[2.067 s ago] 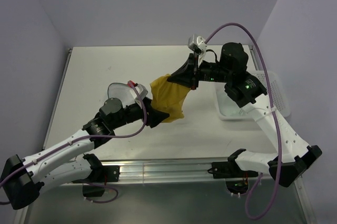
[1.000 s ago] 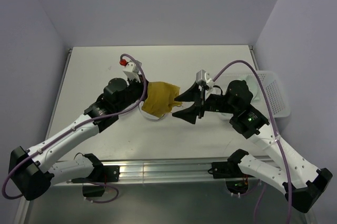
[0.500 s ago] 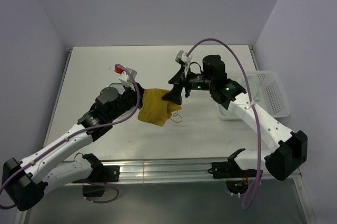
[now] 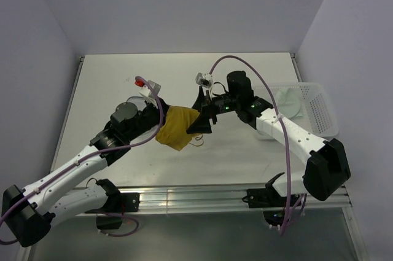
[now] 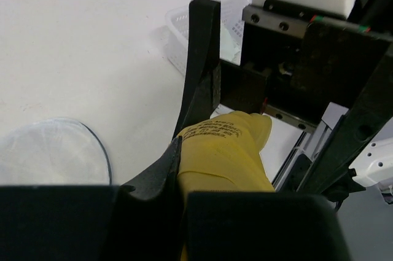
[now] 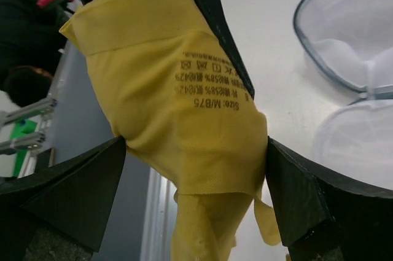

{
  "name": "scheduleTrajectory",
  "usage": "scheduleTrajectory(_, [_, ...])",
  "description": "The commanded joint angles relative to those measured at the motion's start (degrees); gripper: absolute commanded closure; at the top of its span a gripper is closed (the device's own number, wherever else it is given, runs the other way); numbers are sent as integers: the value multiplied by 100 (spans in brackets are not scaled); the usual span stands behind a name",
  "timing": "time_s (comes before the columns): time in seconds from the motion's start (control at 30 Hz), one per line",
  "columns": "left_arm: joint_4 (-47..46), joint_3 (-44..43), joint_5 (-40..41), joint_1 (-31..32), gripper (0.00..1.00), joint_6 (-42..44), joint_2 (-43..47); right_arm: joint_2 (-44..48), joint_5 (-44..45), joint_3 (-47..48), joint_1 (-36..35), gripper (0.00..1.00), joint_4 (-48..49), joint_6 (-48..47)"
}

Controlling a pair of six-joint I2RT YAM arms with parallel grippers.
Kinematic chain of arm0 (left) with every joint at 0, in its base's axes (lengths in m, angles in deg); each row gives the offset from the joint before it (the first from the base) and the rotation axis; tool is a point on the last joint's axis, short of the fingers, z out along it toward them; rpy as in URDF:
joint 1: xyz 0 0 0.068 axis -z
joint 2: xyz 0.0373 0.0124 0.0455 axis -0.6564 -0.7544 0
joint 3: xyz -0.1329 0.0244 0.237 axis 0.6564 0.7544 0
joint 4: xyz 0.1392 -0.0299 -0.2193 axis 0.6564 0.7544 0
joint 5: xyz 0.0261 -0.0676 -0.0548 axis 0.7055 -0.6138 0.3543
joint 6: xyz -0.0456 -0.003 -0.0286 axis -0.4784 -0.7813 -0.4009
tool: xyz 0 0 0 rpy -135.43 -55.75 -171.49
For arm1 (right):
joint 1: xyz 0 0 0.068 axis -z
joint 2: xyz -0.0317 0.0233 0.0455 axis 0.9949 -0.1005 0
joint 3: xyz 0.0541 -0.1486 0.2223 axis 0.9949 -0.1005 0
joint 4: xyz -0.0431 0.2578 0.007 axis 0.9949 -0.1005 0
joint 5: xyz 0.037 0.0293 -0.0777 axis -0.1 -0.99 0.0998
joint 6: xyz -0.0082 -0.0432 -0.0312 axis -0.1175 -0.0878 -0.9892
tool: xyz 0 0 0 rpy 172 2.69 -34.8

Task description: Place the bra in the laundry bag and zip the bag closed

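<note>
White table (image 4: pixel 104 77): the right gripper (image 4: pixel 200 117) has just sprung wide, fingers flanking the yellow bra (image 4: pixel 175 127), which the left gripper (image 4: pixel 160 125) alone clamps aloft. The bag (image 6: pixel 347 27) lies open nearby, so loading likely comes next.

We see a white table (image 4: pixel 110 77) set into a booth of plain, pale lilac walls. There is a back wall (image 4: pixel 184 9), a left wall (image 4: pixel 27 70) and a right wall (image 4: pixel 362 40), all bare and matt. A thin metal strip (image 4: pixel 67 110) edges the tabletop on its left side, and a silvery slotted rail (image 4: pixel 190 196) runs along its near edge. Below the rail we make out a dull grey floor (image 4: pixel 202 239). A white perforated basket (image 4: pixel 324 113) sits at the table's right edge. The light is soft and even, and the shadows on the tabletop are faint.
</note>
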Motion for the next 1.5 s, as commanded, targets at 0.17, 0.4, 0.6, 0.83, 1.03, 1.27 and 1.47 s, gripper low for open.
scheduleTrajectory(0.17, [-72,-208,108,-14,95,-39,-23,-116,-476,-488,-82,28,2014,1636])
scheduleTrajectory(0.4, [972,-603,1161,-5,20,-216,74,-108,-212,-971,-64,74,3207,2409])
scheduleTrajectory(0.6, [2186,-1052,3626,-31,8,-461,223,-222,68,-910,14,87,3280,2436])
scheduleTrajectory(0.83, [2505,-685,3925,-1058,20,-910,293,-354,700,-612,102,91,2131,1877])
scheduleTrajectory(1.03, [2373,142,3546,-1850,27,-1314,566,-600,1693,3,103,94,1040,1461])
scheduleTrajectory(1.27, [1952,600,3721,-2053,29,-1403,251,-881,2871,698,-99,97,-94,1135])
scheduleTrajectory(1.47, [1459,469,3932,-2088,35,-1209,-469,-1179,4093,1304,-398,99,-903,907])
